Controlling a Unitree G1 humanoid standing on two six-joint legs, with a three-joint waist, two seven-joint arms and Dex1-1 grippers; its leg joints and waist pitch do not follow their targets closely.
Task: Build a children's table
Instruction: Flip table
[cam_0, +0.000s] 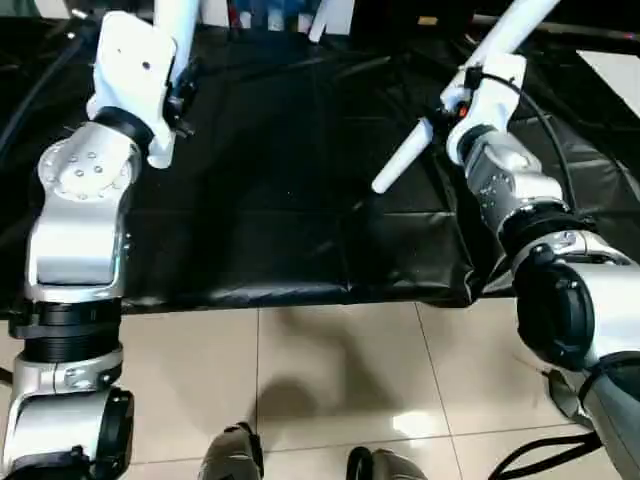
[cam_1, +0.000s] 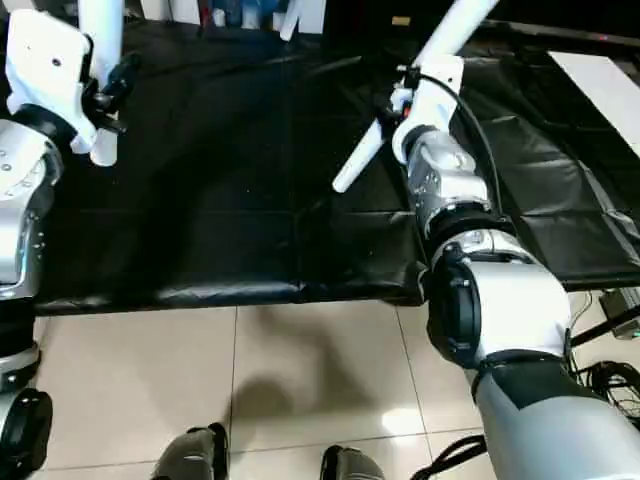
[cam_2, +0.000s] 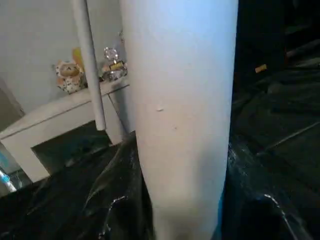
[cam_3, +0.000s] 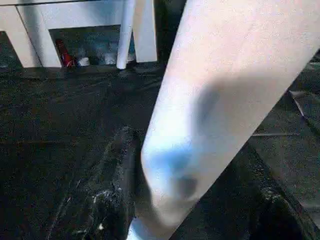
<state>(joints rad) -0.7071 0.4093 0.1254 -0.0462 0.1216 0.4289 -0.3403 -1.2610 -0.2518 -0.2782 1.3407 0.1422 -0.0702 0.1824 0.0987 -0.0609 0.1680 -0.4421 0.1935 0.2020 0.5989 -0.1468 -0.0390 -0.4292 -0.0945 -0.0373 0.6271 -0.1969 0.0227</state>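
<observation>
Each tool grips a white table leg, the left tool its upright leg and the right tool its slanted leg, above the black-sheeted counter, whose middle and near edge lie bare

**Four cameras, one black-draped table**

Twin head cameras look forward and down over the black sheet, sharing nearly everything. Each wrist camera sits close against a white leg, facing the white shelf on the left of its view.
</observation>
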